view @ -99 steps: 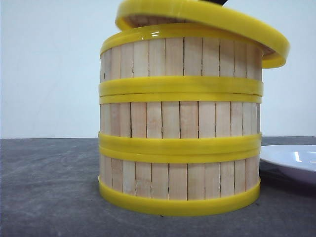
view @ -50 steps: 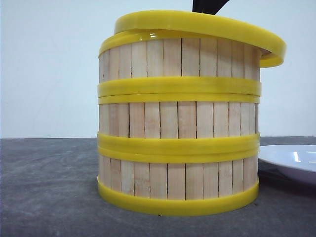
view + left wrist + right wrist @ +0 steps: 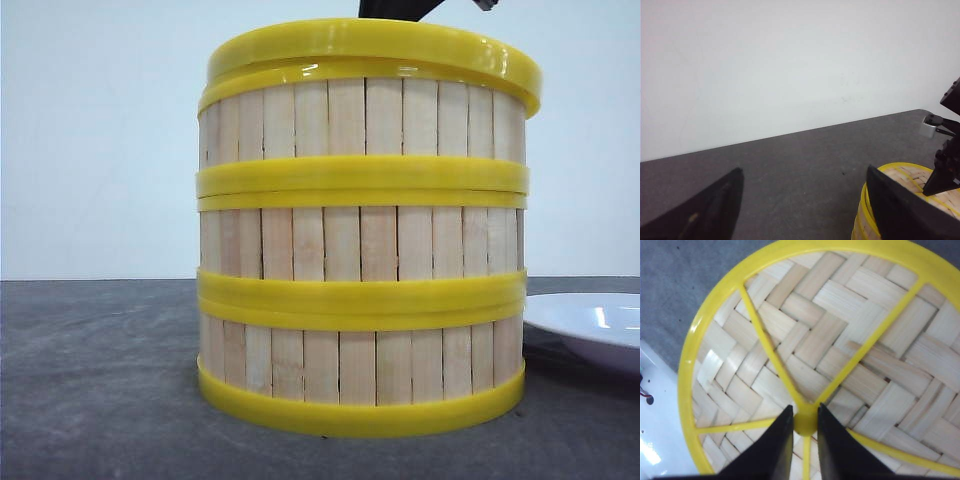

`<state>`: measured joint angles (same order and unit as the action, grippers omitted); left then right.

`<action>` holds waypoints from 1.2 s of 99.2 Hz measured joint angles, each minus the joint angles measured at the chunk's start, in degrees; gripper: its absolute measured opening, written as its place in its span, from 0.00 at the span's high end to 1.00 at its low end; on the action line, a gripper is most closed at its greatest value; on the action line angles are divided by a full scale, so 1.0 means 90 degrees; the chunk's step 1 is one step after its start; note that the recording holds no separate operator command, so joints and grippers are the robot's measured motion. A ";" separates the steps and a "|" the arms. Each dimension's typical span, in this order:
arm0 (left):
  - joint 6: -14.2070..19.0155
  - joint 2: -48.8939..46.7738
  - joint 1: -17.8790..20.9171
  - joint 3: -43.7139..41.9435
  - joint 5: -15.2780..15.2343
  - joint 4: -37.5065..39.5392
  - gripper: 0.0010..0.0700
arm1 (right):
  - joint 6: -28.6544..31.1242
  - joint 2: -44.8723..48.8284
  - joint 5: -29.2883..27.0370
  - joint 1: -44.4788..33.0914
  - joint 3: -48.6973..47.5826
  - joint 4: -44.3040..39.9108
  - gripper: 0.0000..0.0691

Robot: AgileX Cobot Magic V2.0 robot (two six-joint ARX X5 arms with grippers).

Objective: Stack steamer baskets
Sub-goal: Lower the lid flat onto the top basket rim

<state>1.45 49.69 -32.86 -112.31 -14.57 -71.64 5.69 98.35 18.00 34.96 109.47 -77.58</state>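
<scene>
Front view: lid [image 3: 370, 45] tops three steamer baskets [image 3: 362, 250]; right tool [image 3: 804, 422] pinches its hub.

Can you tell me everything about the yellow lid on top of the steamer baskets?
The lid is round and flat, with a thick glossy yellow plastic rim and thin yellow spokes meeting at a small hub. Between the spokes is pale woven bamboo in a criss-cross pattern. It rests almost level on top of the steamer baskets, which stand stacked three high on the dark table. The right end effector pinches the hub from above.
</scene>
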 joint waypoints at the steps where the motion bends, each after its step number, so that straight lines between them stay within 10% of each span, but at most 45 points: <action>1: 0.0000 0.0000 0.0000 0.0000 0.0000 0.0000 0.35 | -0.0002 0.0002 -0.0010 0.0007 0.0000 -0.0002 0.93; 119: 0.0000 0.0000 0.0000 0.0000 -0.0002 0.0012 0.35 | -0.0583 0.0083 -0.0206 0.0024 0.0075 -0.0002 0.93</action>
<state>1.45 49.69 -32.86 -112.31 -14.59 -71.53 0.45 99.09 16.14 35.18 110.15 -77.60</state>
